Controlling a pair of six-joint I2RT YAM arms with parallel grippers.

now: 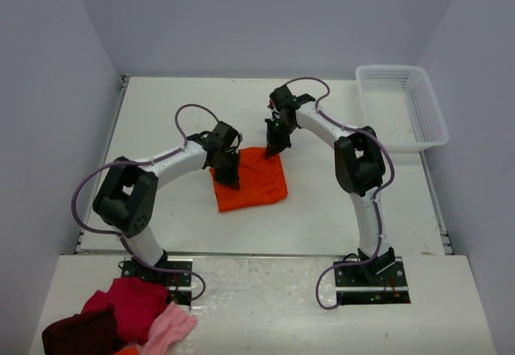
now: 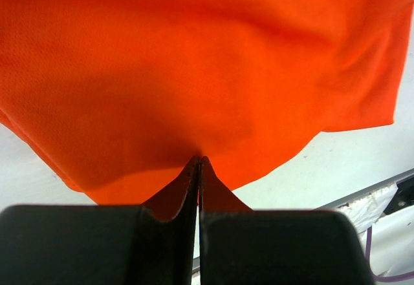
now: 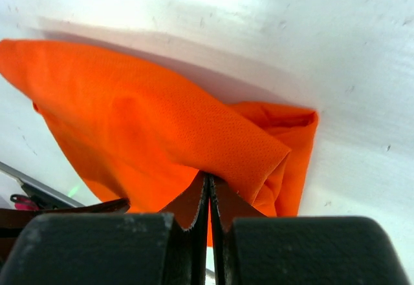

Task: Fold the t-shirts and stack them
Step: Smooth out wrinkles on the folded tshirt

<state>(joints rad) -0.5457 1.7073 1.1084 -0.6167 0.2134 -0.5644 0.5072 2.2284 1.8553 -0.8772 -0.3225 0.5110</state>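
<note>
Table (image 1: 322, 210) centre: orange t-shirt (image 1: 256, 184), roughly folded. Left gripper (image 2: 199, 160) clamped tight on its left edge, right gripper (image 3: 208, 176) clamped on its far corner. Thin pinches; uneven pulling would likely slip the cloth and skew the fold.

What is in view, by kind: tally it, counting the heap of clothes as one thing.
Orange t-shirt: 1
White basket: 1
Heap of clothes: 1
Robot arms: 2, left arm and right arm
Total: 5
</note>
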